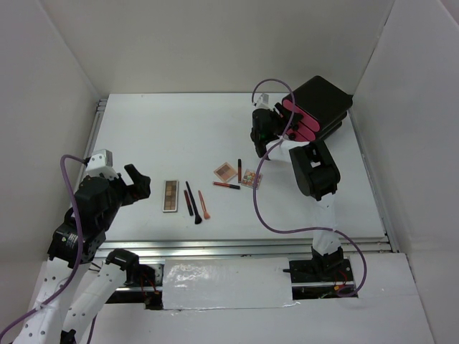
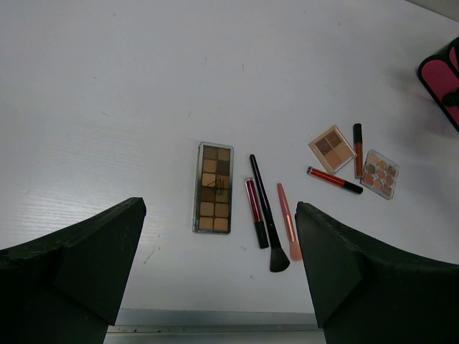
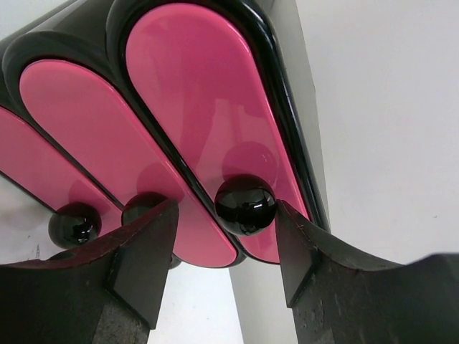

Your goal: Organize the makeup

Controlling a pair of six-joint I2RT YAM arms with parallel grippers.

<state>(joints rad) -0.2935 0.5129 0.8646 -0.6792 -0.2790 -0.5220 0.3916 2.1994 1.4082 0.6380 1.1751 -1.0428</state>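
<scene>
The makeup lies loose on the white table. There is a narrow brown eyeshadow palette (image 1: 170, 196) (image 2: 214, 188), with a dark red tube (image 2: 255, 212), a black brush (image 2: 267, 222) and an orange brush (image 2: 287, 221) beside it. Further right are two small tan palettes (image 2: 332, 148) (image 2: 379, 173), a red pencil (image 2: 334, 180) and an orange-brown tube (image 2: 357, 150). My left gripper (image 1: 140, 183) (image 2: 219, 208) hovers open, above and short of the brown palette. My right gripper (image 1: 276, 125) (image 3: 226, 208) is at the box. Its jaws straddle a round black knob (image 3: 245, 204) with a gap on the left side.
The black box (image 1: 319, 107) with pink drawers (image 3: 193, 93) stands at the back right, with two more black knobs (image 3: 74, 223) (image 3: 143, 208) to the left of the straddled one. White walls enclose the table. A metal rail runs along the near edge (image 2: 215, 319).
</scene>
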